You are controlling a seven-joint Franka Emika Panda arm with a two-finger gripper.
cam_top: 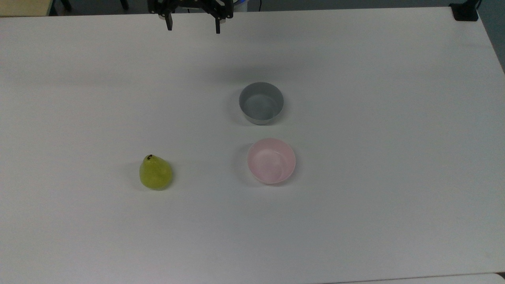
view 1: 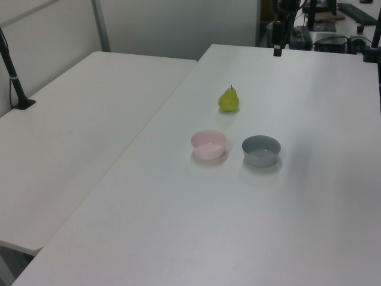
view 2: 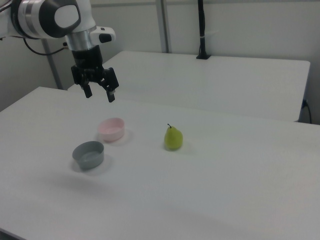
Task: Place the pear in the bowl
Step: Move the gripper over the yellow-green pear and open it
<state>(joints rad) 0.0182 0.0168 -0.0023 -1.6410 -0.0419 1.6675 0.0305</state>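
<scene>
Nothing is done yet: the pear (cam_top: 155,172) stands upright on the white table (cam_top: 355,221), well apart from the empty pink bowl (cam_top: 271,160), while the gripper (view 2: 98,93) hangs high, fingers spread wide, holding nothing

The worktop (cam_top: 355,221) has a smooth, matt white surface with only soft shading on it. The pear (cam_top: 155,173) has a yellow-green skin with a faint sheen and a dark, dull stem. The bowl (cam_top: 271,160) looks like pale pink plastic, smooth and slightly glossy inside. The grey bowl (cam_top: 261,103) looks like plastic too, smooth and more matt. The gripper (view 2: 99,93) is matt black; the arm (view 2: 55,17) above it has glossy white shells.
</scene>
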